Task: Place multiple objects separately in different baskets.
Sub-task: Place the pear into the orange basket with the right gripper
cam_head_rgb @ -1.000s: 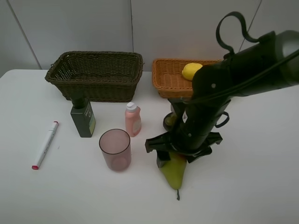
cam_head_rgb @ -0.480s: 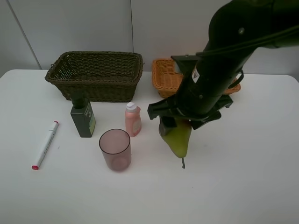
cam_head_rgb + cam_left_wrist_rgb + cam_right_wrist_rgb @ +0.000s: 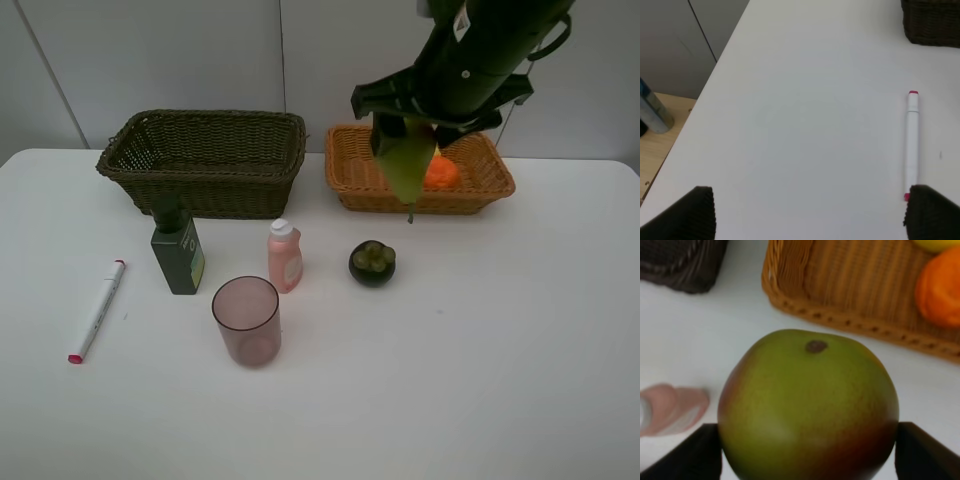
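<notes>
The green-red pear (image 3: 406,160) is held stem-down in the clamped right gripper (image 3: 410,125). It is raised on a lifted, downward-pointing arm by the rim of the shallow orange-tan wicker basket (image 3: 345,180), where one orange (image 3: 442,172) lies. The left gripper (image 3: 812,217) is spread wide near one white red-tipped marker (image 3: 911,142). Two baskets are counted, the other a deep dark wicker basket (image 3: 200,160).

1. The pear (image 3: 807,405) is green, flushing dark red on one side, with a small brown spot.
2. The orange (image 3: 441,172) is bright orange; the lemon (image 3: 935,244) is yellow.
3. The shallow basket (image 3: 350,178) is light orange-tan wicker; the deep basket (image 3: 205,165) is dark olive-brown weave.
4. The mangosteen (image 3: 372,262) is near black with a greenish cap.
5. The tall bottle (image 3: 178,255) is dark green, the small bottle (image 3: 284,257) pink with a white cap, the cup (image 3: 246,320) translucent pink.
6. The marker (image 3: 97,308) is white with red ends; the desk (image 3: 500,350) is plain white.
</notes>
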Robot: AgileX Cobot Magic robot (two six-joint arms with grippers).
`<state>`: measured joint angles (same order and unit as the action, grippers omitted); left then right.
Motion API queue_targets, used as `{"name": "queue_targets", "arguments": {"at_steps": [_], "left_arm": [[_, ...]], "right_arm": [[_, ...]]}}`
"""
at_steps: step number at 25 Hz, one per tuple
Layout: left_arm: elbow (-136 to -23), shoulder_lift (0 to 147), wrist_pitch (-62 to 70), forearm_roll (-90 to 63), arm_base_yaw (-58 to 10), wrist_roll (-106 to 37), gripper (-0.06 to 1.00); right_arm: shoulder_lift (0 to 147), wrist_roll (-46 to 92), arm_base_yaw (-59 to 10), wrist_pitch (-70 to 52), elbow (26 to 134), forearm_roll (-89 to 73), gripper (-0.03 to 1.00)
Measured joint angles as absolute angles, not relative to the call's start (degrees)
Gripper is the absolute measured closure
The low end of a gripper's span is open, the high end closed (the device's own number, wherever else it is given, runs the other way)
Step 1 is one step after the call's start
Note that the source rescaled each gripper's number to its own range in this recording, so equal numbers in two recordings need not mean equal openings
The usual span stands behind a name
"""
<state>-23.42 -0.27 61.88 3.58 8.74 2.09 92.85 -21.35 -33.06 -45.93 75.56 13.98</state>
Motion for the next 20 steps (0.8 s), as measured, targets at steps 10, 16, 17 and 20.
{"name": "queue_targets", "arguments": {"at_steps": [10,16,17,20], "left_arm": [[-23.42,-0.27,61.88,3.58,8.74,2.09,-0.05],[-23.42,-0.27,61.88,3.58,8.74,2.09,-0.05],[-23.42,-0.27,61.88,3.58,8.74,2.09,-0.05],[-23.42,-0.27,61.88,3.58,8.74,2.09,-0.05]], "right_arm": [[99.82,-17.52,-26.14,-26.17,75.63,14.45,0.78],[107.24,-17.34,-23.74,-14.51,75.95,15.46,0.78],[108.52,-17.29,-23.45,-13.78,76.5,15.52,0.78],[112.28,-17.29,-23.08,-13.22,80.4,15.91,0.78]]}}
